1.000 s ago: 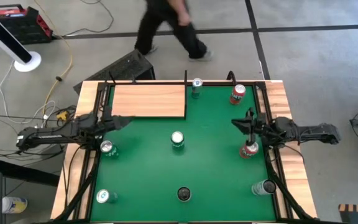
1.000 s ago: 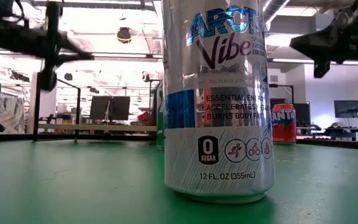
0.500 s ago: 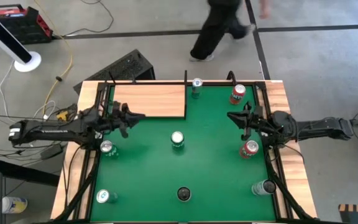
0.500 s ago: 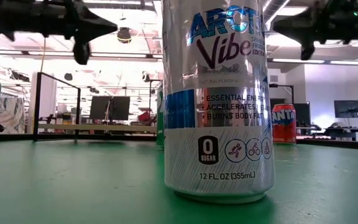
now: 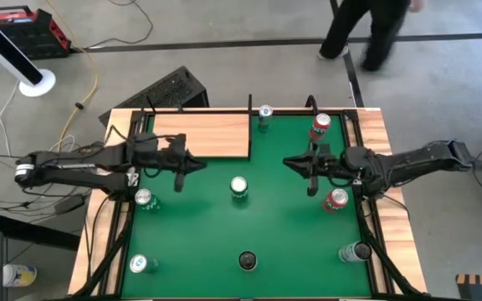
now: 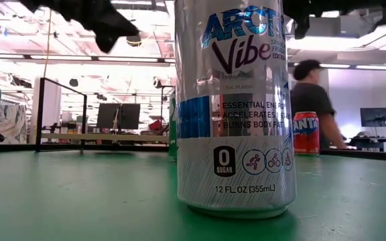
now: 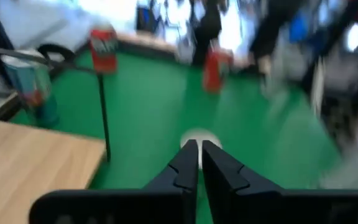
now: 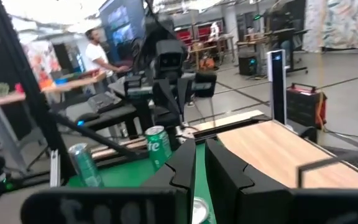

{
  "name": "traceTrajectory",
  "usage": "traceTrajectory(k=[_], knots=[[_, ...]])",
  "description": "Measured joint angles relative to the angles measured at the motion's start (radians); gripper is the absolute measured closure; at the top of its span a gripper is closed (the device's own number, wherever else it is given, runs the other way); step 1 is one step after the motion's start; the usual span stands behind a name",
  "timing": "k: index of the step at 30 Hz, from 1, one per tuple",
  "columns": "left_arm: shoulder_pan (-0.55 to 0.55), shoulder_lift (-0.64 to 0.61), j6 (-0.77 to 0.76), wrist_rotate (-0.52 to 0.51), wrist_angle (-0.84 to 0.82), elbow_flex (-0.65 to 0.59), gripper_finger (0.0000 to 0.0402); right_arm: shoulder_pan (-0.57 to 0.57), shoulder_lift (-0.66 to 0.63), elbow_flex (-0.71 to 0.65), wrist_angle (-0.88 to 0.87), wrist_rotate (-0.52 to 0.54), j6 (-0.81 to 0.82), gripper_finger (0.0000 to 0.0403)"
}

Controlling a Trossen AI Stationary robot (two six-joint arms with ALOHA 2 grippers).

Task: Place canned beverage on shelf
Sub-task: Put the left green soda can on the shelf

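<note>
1. Left gripper [image 5: 192, 165]: jaws pressed together, holding nothing, hovering over the green mat [image 5: 291, 242] just off the shelf's near corner, aimed toward the middle.
2. Right gripper [image 5: 295, 163]: jaws nearly shut, empty, hovering over the mat's right half, pointing inward at the centre.
3. Green can [image 5: 238, 187]: upright at the middle of the mat, between the two grippers, touched by neither; likely the nearest candidate for pickup.
4. Shelf [image 5: 201, 135]: pale wood panel at the far left corner of the bench [image 5: 389, 142], bare, no can on it.
5. Other cans, all upright: red can [image 5: 335, 201] just beside the right arm; second red can [image 5: 320, 125] and a silver can [image 5: 264, 115] at the far edge; green can [image 5: 144, 199] near the left arm; another [image 5: 138, 264] at the near left; dark-topped can [image 5: 247, 261] at the near edge; one at the near right.
6. Person [image 5: 366, 29] walking past beyond the bench, well clear of the arms.
7. Risks, as judgement: closed jaws descending on the centre can would knock it over rather than grip it; both arms converging on the same can could collide; right arm's sweep could clip the red can beside it; a tipped can may roll away.
</note>
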Motion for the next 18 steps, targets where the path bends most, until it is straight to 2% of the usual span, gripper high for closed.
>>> traceTrajectory(k=[5,9,14,18], knots=[[-0.036,-0.008,0.143,0.008,-0.544,0.251,0.0323,0.035,0.111,0.077,0.000,0.000,-0.108,0.0340],[-0.090,-0.012,0.092,0.010,-0.846,0.381,0.0257,0.031,0.202,0.146,0.002,0.000,-0.170,0.0340],[-0.167,-0.031,-0.115,0.010,-1.077,0.411,0.0170,0.010,0.316,0.235,-0.001,0.000,-0.227,0.0340],[-0.215,-0.027,-0.212,0.015,-1.174,0.410,0.0110,-0.009,0.393,0.294,0.000,0.000,-0.262,0.0340]])
